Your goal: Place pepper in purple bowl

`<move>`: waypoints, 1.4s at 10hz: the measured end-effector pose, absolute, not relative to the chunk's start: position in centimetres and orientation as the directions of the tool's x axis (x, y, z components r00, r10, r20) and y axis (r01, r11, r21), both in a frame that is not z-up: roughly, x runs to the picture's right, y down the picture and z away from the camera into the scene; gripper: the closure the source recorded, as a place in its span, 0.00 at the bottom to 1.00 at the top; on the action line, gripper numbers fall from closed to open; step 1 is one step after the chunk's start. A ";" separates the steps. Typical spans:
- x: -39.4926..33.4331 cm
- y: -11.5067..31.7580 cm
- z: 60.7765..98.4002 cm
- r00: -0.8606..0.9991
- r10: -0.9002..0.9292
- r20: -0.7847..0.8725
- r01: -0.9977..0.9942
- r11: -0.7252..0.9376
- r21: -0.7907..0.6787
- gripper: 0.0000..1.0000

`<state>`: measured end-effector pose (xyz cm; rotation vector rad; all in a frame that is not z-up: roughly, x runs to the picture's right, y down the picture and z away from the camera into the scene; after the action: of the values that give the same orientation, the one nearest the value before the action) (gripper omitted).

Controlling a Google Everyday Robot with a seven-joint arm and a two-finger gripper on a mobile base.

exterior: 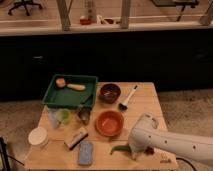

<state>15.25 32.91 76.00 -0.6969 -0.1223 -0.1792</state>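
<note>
- Wooden surface [148,107] holds the purple bowl [110,93] at the back
- pepper [120,149] lies by the front edge, near the orange bowl [109,123]
- gripper [134,151] low at the pepper's right end; grip I cannot tell

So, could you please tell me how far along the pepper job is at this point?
Done: nothing yet; the purple bowl looks empty. In hand: the pincer is down at one end of the pepper, which lies on the table in front of the orange bowl. Left: lift it, carry it past the orange bowl and release it in the purple bowl.
</note>
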 end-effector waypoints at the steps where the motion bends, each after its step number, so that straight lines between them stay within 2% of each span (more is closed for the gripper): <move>1: 15.2 32.8 76.1 0.977 -0.124 0.172 0.206 0.750 -0.628 0.77; 2: 15.4 32.7 76.0 0.978 -0.125 0.169 0.205 0.749 -0.630 0.89; 4: 15.6 32.6 76.0 0.978 -0.126 0.167 0.204 0.750 -0.629 1.00; 14: 16.4 30.1 74.7 0.974 -0.158 0.164 0.226 0.764 -0.604 1.00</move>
<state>16.36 30.15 74.71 -0.6694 -0.1055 -0.2091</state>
